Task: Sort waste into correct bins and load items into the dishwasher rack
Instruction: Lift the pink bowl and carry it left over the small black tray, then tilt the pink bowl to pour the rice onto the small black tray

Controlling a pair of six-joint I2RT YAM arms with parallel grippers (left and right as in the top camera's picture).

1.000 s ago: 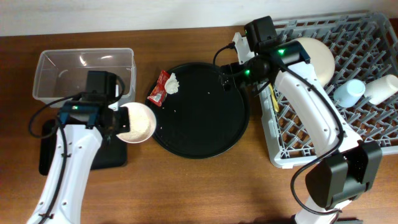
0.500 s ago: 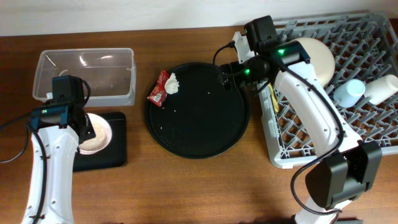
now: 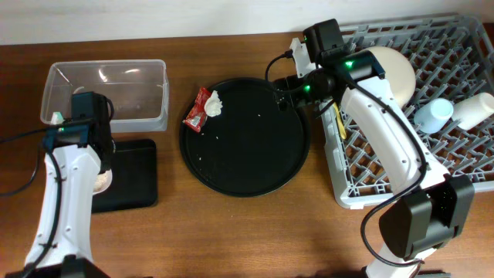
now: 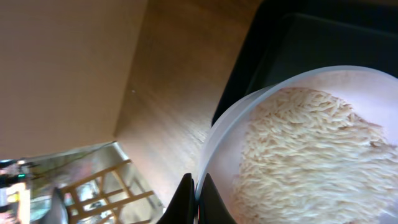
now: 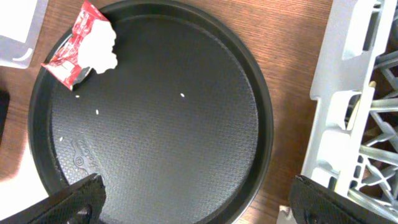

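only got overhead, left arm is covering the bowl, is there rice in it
Observer: Yes. The left wrist view shows the bowl heaped with rice, and the left gripper shut on its rim.
Operator: and the other arm, holding anything
Observer: No. The right wrist view shows the right gripper wide open with nothing between its fingers, hanging above the round tray.
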